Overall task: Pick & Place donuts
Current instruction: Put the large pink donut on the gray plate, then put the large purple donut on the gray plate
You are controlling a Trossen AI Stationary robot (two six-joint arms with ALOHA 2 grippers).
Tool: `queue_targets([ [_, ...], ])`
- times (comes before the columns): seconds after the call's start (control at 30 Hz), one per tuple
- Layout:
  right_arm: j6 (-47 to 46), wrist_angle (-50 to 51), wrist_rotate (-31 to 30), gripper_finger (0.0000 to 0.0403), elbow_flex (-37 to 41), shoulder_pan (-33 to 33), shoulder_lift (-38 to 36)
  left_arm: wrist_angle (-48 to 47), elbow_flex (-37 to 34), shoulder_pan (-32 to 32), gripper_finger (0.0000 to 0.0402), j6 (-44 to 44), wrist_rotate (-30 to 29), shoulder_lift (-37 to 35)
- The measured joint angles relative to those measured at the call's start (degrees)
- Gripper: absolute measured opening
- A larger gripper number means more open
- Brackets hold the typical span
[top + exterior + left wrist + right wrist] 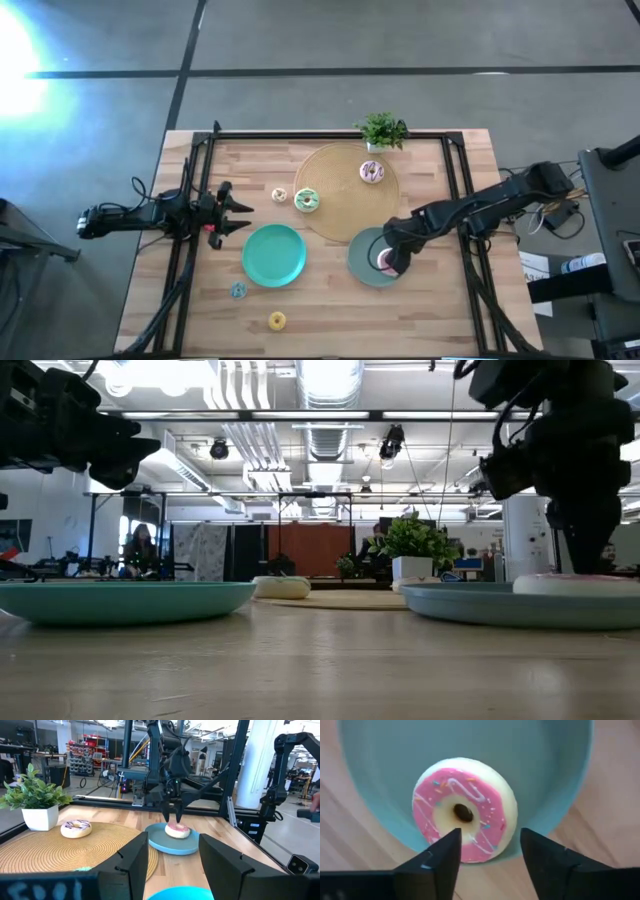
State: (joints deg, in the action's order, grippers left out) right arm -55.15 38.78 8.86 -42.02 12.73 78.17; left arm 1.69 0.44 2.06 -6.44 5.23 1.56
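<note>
The pink-iced donut [465, 810] lies flat in the grey-green plate [362, 262], near the plate's rim. My right gripper [392, 258] is open and hangs right over it, pointing down; its fingertips frame the donut's edge [490, 855]. The green-iced donut [306, 200] and the white-pink sprinkled donut [372, 171] rest flat on the tan mat [345, 215]. A tiny cream donut [279, 195], a blue one [237, 290] and a yellow one [277, 320] lie on the wood. My left gripper [240, 215] waits open at the table's left side. My right gripper [175, 816] is at the pink donut [177, 830], fingers pointing down over its iced top. I cannot tell whether the fingertips touch it. The donut lies flat on the plate.
A teal plate [274, 254] sits between the two arms, with nothing on it. A small potted plant [382, 130] stands at the far edge beside the mat. A dark frame rail [330, 134] runs around the table. People and equipment show in the room beyond.
</note>
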Motion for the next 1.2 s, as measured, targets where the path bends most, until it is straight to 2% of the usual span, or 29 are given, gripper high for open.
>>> queue_targets([
  [0.17, 1.34, 1.44, -1.26, 0.0231, -0.65, 0.0, -3.61, 0.0, 0.0, 0.01, 0.0149, 0.0, 0.0, 0.0],
  [0.3, -4.2, 3.58, -11.88, 0.0235, -1.38, -1.0, -6.77, 0.0, -0.01, 0.0, 0.0149, -0.01, 0.0, 0.0],
  [0.43, -12.39, 2.31, -17.84, 0.0231, -1.03, -7.74, -7.32, 0.0, 0.0, 0.01, 0.0149, 0.0, 0.02, 0.0],
  [0.57, -13.25, 0.52, -21.66, 0.0231, -1.05, -16.99, -6.48, 0.0, -0.01, 0.0, 0.0149, -0.02, 0.01, 0.0],
  [0.8, -8.78, -7.18, -20.75, 0.0224, -1.07, -34.66, -5.38, 0.0, -0.02, 0.0, 0.0149, -0.02, 0.02, 0.0],
  [0.9, -5.72, -12.75, -17.74, 0.0225, -1.07, -40.12, -4.96, 0.0, -0.02, 0.0, 0.0149, 0.0, 0.02, 0.0],
  [1.0, -2.27, -18.39, -14.21, 0.0225, -1.25, -43.42, -2.76, 0.0, -0.01, 0.01, 0.0149, 0.0, 0.02, 0.02],
  [1.2, -1.82, -17.46, -13.16, 0.0211, -3.72, -46.33, 5.14, 0.0, 0.0, 0.01, 0.0149, 0.0, 0.02, 0.02],
])
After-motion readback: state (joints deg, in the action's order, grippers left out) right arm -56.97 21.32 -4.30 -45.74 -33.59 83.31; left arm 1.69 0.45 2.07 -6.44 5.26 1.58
